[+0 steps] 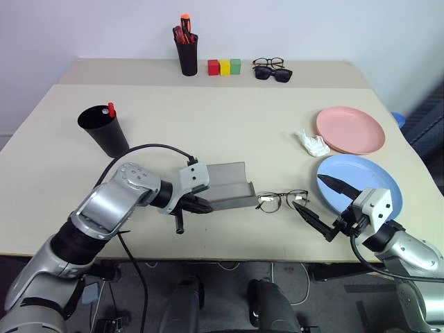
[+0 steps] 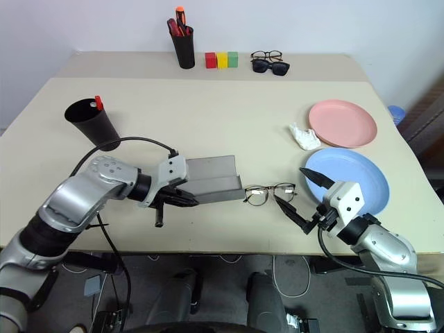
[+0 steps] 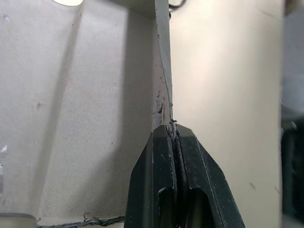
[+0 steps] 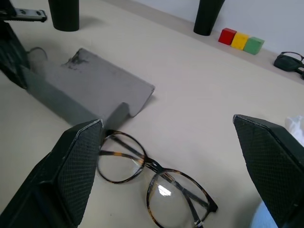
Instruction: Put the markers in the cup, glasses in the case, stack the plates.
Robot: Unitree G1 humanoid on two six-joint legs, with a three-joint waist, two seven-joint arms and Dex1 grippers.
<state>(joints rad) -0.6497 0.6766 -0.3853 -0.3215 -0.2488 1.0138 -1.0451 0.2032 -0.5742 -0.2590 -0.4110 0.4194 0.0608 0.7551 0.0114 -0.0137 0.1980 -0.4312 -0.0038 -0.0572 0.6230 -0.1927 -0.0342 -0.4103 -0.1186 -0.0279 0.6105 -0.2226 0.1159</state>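
Gripping the near wall of the open grey felt-like spectacle case (image 1: 227, 186), the left gripper (image 1: 201, 204) had its two black fingers pinched tight on the thin edge, as the left wrist view showed. The case lay open near the table's front edge, on the beige table (image 1: 208, 125). Just beside its right end sat the thin wire-framed glasses with clear roundish lenses (image 1: 281, 200), folded, lenses toward the case, not inside it. The right gripper (image 1: 320, 202) hung low over the table to the right of the glasses, fingers spread wide, holding nothing; one fingertip reached close to the glasses, the other lay over the rim of the light blue round plastic plate (image 1: 371, 177). The pink round plate (image 1: 350, 129) sat behind the blue one, side by side, not stacked. A crumpled white scrap (image 1: 312, 143) lay against the pink plate's left edge. At far left stood the wide black tapered cup (image 1: 104, 130) with a red-capped marker (image 1: 110, 109) poking out. A slim dark part of the left gripper hung down below it.
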